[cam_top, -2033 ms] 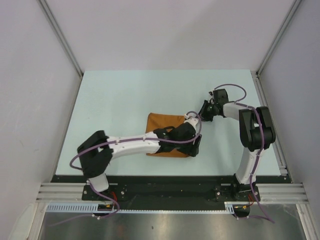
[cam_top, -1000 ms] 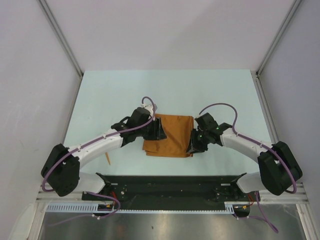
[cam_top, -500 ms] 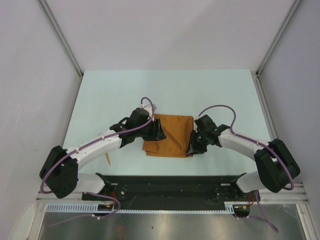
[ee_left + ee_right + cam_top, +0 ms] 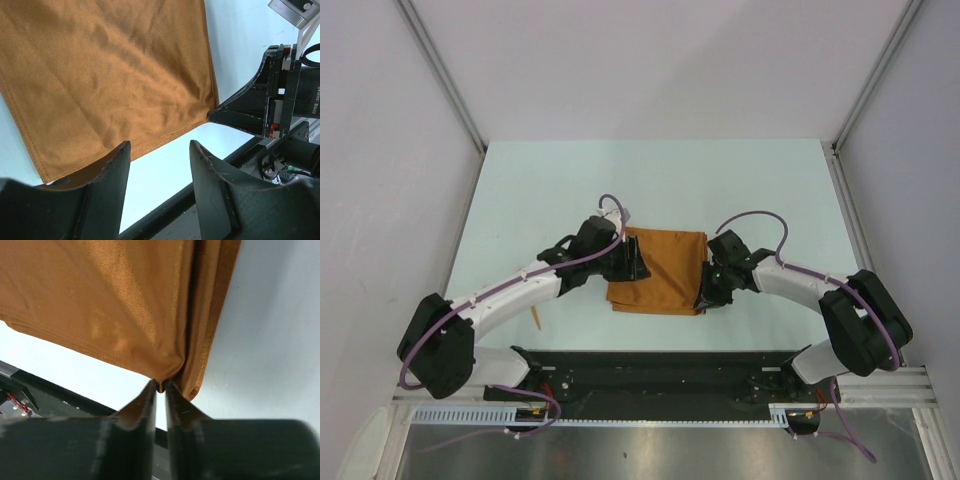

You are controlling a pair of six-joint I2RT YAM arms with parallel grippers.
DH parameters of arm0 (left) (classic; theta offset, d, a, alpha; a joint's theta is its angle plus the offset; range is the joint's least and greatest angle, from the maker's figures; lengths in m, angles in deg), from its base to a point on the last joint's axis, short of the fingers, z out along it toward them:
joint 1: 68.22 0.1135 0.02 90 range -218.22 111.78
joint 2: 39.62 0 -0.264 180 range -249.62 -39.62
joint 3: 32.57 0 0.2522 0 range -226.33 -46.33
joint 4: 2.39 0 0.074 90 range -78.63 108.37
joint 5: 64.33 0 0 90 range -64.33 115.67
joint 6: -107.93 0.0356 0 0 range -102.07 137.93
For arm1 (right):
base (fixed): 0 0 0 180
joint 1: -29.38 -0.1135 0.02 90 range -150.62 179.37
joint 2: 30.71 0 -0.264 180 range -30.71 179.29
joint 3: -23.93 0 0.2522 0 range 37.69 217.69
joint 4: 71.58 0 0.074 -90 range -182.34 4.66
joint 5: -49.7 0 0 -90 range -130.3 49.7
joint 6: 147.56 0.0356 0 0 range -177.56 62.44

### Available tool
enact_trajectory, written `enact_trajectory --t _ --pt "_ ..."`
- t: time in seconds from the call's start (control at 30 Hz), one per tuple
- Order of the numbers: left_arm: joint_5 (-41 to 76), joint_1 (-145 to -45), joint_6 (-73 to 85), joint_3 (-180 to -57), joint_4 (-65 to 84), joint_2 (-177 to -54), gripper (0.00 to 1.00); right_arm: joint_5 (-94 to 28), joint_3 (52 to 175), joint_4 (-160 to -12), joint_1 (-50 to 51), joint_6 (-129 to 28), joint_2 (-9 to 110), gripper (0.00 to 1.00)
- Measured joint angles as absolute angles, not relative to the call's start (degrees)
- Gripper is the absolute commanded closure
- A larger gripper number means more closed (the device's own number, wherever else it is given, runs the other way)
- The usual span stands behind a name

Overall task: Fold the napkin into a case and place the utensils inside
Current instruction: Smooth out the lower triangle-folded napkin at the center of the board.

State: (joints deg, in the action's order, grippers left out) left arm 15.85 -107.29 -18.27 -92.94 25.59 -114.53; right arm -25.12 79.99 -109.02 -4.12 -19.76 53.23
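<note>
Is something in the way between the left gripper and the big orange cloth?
No, nothing visible is in the way. The left gripper is open well above the thin rust-orange cloth napkin, with only pale table showing between its fingers. The right gripper pinches another corner, off to the side.

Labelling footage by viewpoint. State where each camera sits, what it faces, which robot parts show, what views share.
Top external: above, behind the bases, looking down on the table; both arms flank the napkin.
Left wrist: low, facing across the napkin; left jaws open below, right jaws opposite.
Right wrist: low, facing the napkin corner its jaws pinch.
Both wrist views show that corner.
</note>
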Motion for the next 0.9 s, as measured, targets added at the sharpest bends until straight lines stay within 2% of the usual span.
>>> enact_trajectory --t 0.03,0.27,0.5,0.67,0.77,0.8,0.87,0.9 --pt "15.8 -107.2 -18.3 -92.9 25.6 -114.5 0.45 -25.1 80.0 -109.0 -4.0 -19.9 53.2 1.00" --pt "15.9 -106.6 -18.2 -92.9 25.6 -114.5 0.44 -25.9 79.9 -110.8 -3.1 -20.3 51.9 1.00" --pt "16.0 -105.8 -18.1 -92.5 25.7 -114.5 0.44 -24.7 78.2 -113.2 -0.8 -21.6 44.7 1.00" --pt "16.0 -105.1 -17.9 -92.4 25.9 -114.5 0.39 -22.6 74.7 -112.5 -0.3 -21.6 44.5 1.00" --pt "16.0 -104.4 -17.4 -92.5 26.8 -114.6 0.39 -21.4 72.7 -111.6 -0.2 -21.6 45.6 0.87" --pt "16.0 -104.2 -17.0 -92.6 27.2 -114.6 0.40 -21.1 72.4 -111.3 -0.1 -21.6 46.1 0.75" --pt "15.9 -103.9 -16.5 -92.7 27.9 -115.0 0.43 -20.6 72.2 -110.9 0.6 -21.9 46.9 0.66" --pt "15.8 -103.8 -16.3 -92.7 28.2 -115.3 0.44 -20.5 72.2 -110.8 1.1 -21.9 47.0 0.55"
